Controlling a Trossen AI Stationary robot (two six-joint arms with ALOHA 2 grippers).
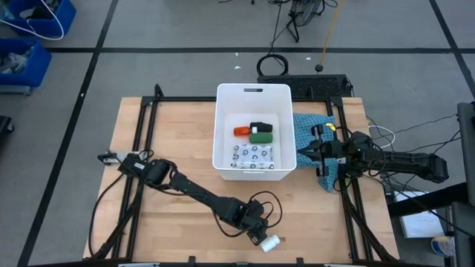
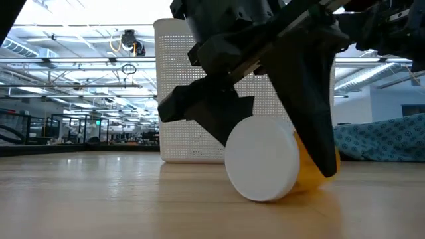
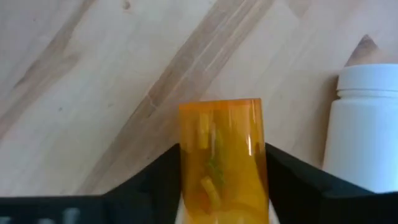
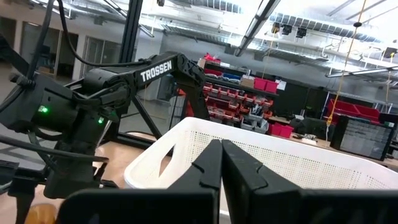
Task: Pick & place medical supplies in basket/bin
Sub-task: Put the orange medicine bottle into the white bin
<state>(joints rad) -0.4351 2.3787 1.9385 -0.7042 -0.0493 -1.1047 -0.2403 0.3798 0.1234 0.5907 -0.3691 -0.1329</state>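
Left gripper (image 3: pixel 221 186) is low at the worktop's (image 1: pixel 171 230) near edge, jaws clamped on the orange bottle (image 3: pixel 222 158); the white cylinder (image 1: pixel 269 242) lies just beside it. Farther back, the tub (image 1: pixel 254 93) holds four items. Right gripper (image 1: pixel 306 151), jaws together, waits beside the tub over the teal cloth (image 1: pixel 308 126).

Table (image 1: pixel 178 126): light wooden top with a black frame on it.
Tub (image 1: pixel 253 93): white, standing on the table's middle, toward the far edge.
Cloth (image 1: pixel 309 130): teal-blue, lying just beside the tub, on the right arm's side.
White cylinder (image 1: pixel 270 242): on its side, well apart from the tub, at the near edge.
Orange bottle (image 3: pixel 222 155): just beside the white cylinder.
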